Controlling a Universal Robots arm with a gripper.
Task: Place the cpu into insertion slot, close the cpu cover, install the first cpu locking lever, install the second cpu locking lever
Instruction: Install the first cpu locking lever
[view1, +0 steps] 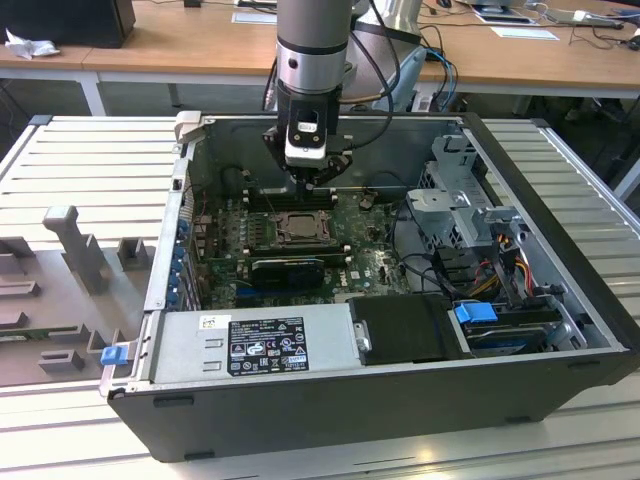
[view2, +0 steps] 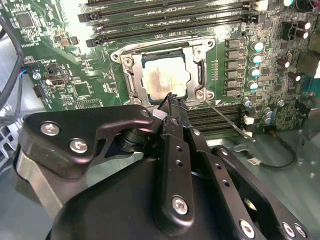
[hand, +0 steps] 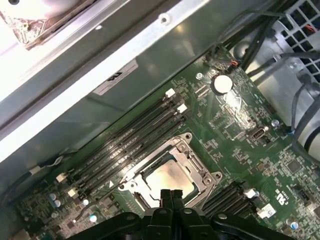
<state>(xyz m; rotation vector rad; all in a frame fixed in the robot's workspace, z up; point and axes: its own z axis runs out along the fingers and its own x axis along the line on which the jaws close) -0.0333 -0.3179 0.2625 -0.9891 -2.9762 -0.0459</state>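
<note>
Closed hand (view2: 170, 100) over seated cpu (view2: 161, 79)

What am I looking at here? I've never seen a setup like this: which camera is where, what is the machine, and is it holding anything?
The machine is a grey robot arm that reaches down into an open black desktop computer case, which lies on a ribbed metal table. The exterior view stands off the arm and shows the whole scene. Both wrist views ride on the arm and look past its black jaws at the green circuit board. There the small square silver-beige chip sits in its dark silver-rimmed square socket, with the thin silvery metal frame lying over its edges. The jaws stand shut by the socket's edge and hold nothing visible. A thin metal lever sticks out beside it.
</note>
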